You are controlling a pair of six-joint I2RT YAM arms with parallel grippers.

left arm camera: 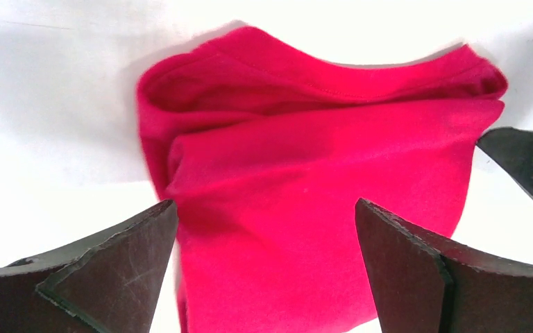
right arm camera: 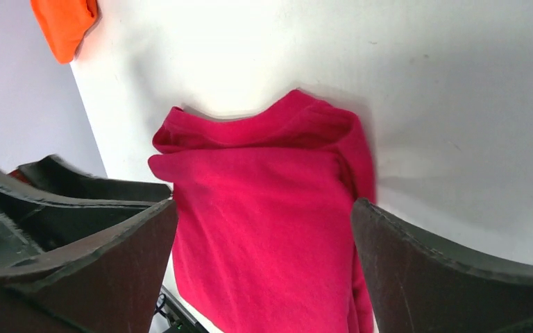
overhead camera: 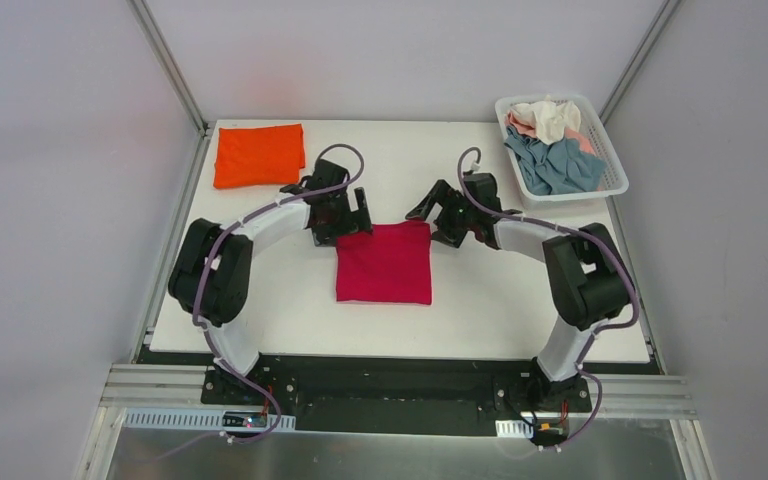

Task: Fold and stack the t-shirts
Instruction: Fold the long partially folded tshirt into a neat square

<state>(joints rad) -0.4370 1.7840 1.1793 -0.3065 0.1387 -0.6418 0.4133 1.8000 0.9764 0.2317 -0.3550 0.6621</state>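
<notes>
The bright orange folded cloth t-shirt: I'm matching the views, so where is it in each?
Top external: bright orange folded cloth t-shirt upper left.
Left wrist: not in it.
Right wrist: top-left corner.
Shared landmark: crimson red folded cloth t-shirt, central in all three.

Folded crimson t-shirt (overhead camera: 384,262) lies centrally, folded orange t-shirt (overhead camera: 258,155) far-left, others (overhead camera: 558,160) crumpled in basket (overhead camera: 611,150).

Wide open, face to face.
Left gripper (overhead camera: 360,212) and right gripper (overhead camera: 428,214) angle toward each other, jaws spread wide.
</notes>
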